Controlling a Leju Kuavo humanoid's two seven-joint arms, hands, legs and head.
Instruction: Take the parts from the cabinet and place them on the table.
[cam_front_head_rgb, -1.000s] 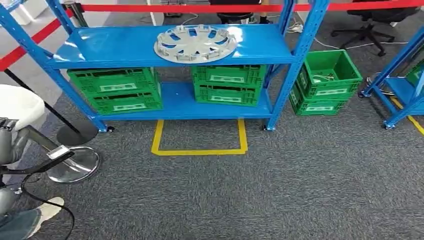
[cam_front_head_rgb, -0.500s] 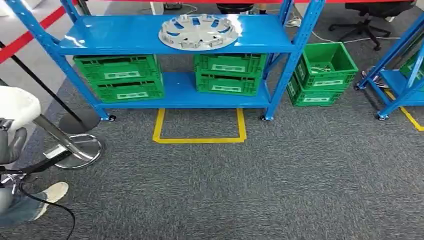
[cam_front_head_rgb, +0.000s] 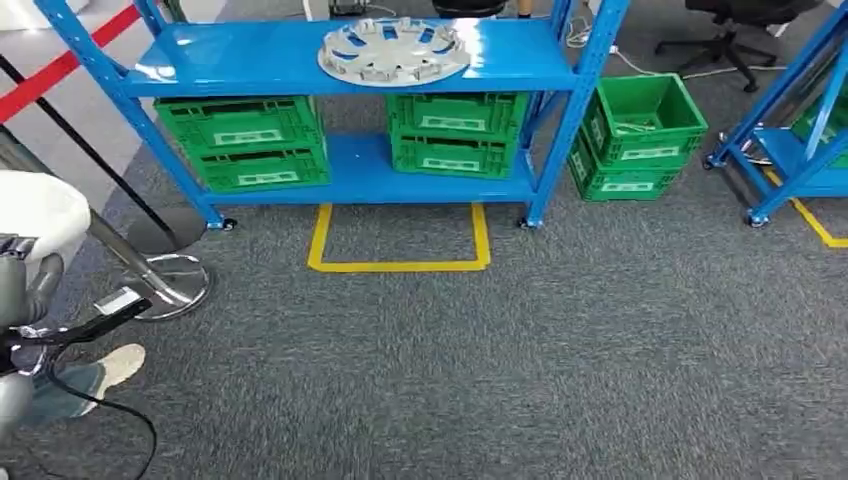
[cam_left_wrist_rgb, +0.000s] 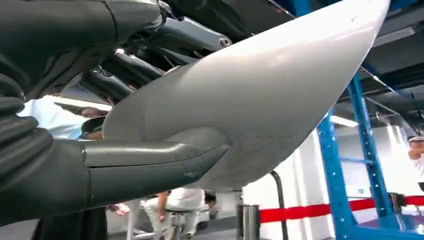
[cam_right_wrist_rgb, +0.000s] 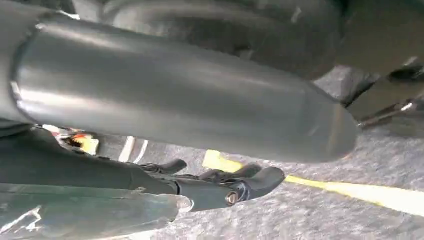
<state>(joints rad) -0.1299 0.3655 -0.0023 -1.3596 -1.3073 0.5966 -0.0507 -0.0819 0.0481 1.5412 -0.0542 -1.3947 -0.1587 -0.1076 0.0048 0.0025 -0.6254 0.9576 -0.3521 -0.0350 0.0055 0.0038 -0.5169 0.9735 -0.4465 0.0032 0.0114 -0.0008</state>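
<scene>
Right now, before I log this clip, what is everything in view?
Wheel cover: one, silver, upper shelf of the rack.
Rack: one, blue, straight ahead; part of a second rack at far right.
Crates: six, green, in stacks of two; two stacks on the lower shelf, one on the floor beside the rack.
Tape outline: one, yellow, on the carpet before the rack.
Barrier tape: red, upper left.
Shoe: one, a person's, lower left.
White part: one, in the left hand.
Left hand: grips the white part.
Right hand: hangs over the carpet; fingers' state unclear.
</scene>
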